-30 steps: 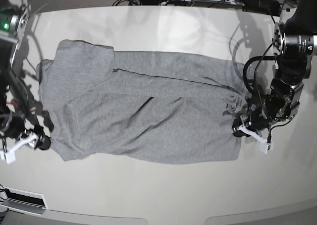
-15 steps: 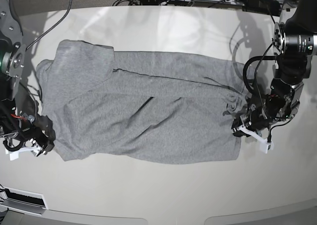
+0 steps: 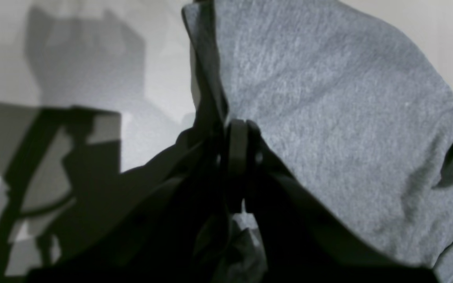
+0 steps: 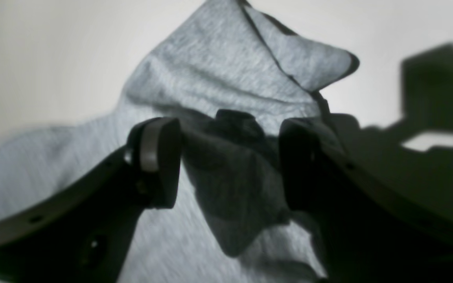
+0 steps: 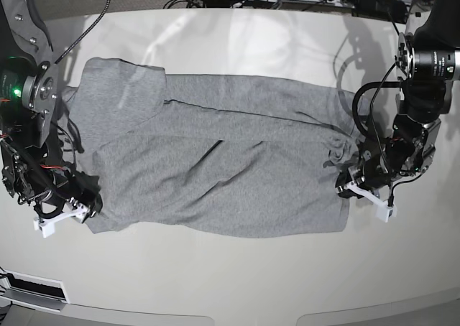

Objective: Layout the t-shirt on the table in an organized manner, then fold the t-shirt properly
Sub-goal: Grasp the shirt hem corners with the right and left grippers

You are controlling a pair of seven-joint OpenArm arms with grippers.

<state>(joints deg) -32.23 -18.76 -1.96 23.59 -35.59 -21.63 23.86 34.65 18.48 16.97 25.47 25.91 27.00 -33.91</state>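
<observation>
Two risks for you: the heather-grey cotton t-shirt (image 5: 215,164) lies flat on the glossy off-white table (image 5: 237,283). Left gripper (image 3: 237,153) pinches its edge; right gripper (image 4: 230,157), jaws apart, straddles a corner fold and may catch extra layers, so you could drag wrinkles.

We see the heather-grey t-shirt (image 5: 215,164) spread flat, faintly creased, on the glossy off-white desk (image 5: 237,276), its two short ends reaching the left end effector (image 5: 350,184) and right end effector (image 5: 85,205).

One t-shirt (image 5: 215,168), one table (image 5: 237,283), two arms.
</observation>
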